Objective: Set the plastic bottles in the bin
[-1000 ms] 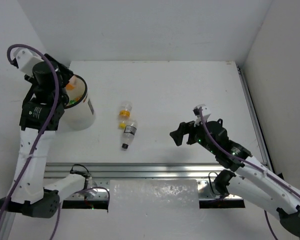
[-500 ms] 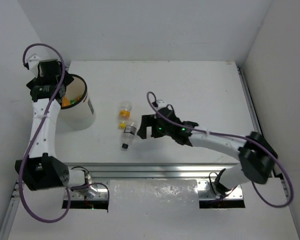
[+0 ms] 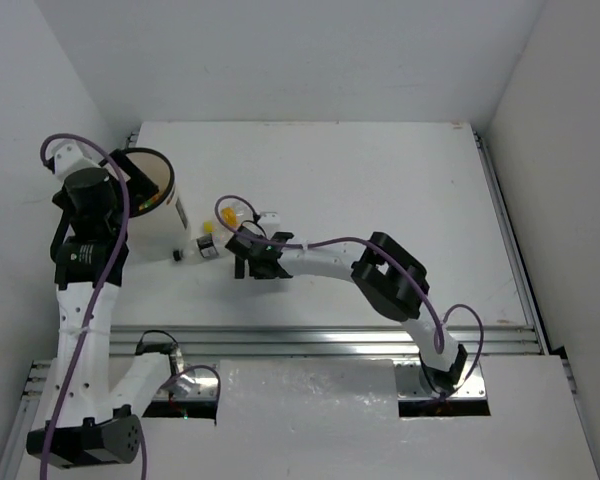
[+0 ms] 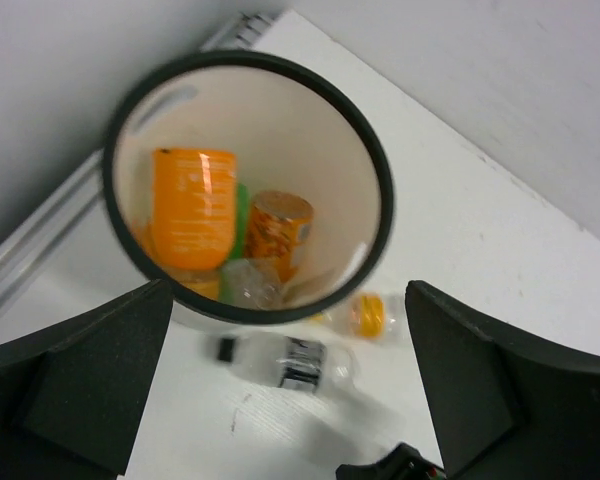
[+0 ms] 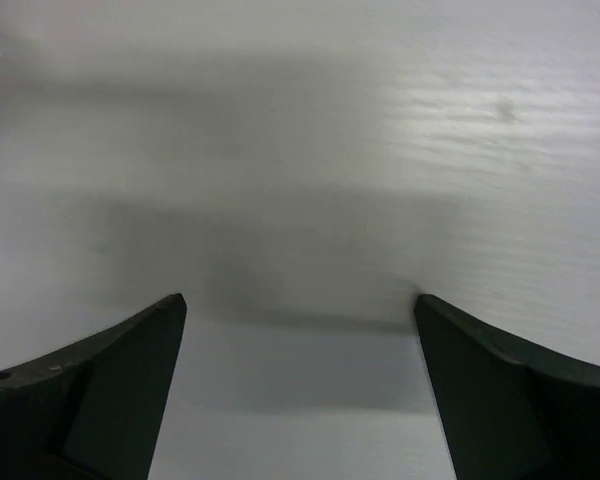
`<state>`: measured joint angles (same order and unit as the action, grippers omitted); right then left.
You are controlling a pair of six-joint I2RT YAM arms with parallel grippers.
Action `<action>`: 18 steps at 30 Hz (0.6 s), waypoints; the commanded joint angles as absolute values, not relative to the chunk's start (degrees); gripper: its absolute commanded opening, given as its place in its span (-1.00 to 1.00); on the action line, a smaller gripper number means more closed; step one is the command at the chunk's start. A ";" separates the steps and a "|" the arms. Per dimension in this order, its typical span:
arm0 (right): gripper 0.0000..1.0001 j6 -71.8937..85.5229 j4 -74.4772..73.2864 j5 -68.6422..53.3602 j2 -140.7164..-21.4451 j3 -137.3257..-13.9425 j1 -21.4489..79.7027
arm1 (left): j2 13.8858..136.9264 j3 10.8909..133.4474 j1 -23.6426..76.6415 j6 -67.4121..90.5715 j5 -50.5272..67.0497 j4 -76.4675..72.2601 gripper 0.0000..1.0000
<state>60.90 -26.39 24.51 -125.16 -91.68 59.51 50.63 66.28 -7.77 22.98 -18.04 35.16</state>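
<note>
Here, the sorting is mostly done and a pick-up is in hand: several plastic bottles already sit inside the bin (image 4: 380, 170), a white, smooth-walled round bucket with a thin black rim, standing at the left side of the white table (image 3: 380, 180). Looking down into it from the left wrist, there is a tall orange bottle (image 4: 190, 205) with a glossy label, a sliver of a green bottle (image 4: 240, 215) behind it, a shorter orange-topped bottle (image 4: 278, 225) and a crumpled-looking clear bottle (image 4: 248, 282). Two bottles are not yet in. A clear black-capped bottle (image 4: 285, 362) lies on its side just beside the bin's base, and a small yellow-capped bottle (image 4: 368, 312) lies near it, also close to the bin. The left gripper (image 4: 285, 300) hangs over the bin's mouth with its dark fingers spread wide and nothing between them. The right gripper (image 3: 255, 262) reaches far across the table, low, near the two loose bottles; its wrist view shows only bare, faintly grained tabletop between fully parted fingers, holding nothing. The next move probably calls for lining the right fingers up across one bottle's round body and closing gently. Both bottles look smooth, light and cylindrical, so they may roll, and the bin's wall leaves little room.
</note>
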 commanded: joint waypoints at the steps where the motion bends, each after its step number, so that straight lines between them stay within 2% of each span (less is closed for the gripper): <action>1: 0.91 63.99 -31.57 29.97 -124.02 -88.52 59.15 | 51.06 65.92 -5.02 20.57 -14.77 34.89 0.99; 6: 0.83 61.44 -26.47 28.92 -123.14 -84.12 58.71 | 50.45 63.20 -4.13 19.95 -12.31 34.19 0.99; 10: 0.98 58.63 -15.75 26.64 -117.54 -76.57 59.24 | 48.87 62.23 -4.04 19.34 -9.67 34.45 1.00; 13: 0.98 57.40 -9.09 24.09 -112.52 -70.32 59.06 | 47.56 62.05 -4.04 19.51 -8.35 34.98 0.99; 18: 0.98 53.54 -10.54 25.92 -108.99 -70.05 59.06 | 45.80 59.77 -4.04 19.60 -6.51 33.84 1.00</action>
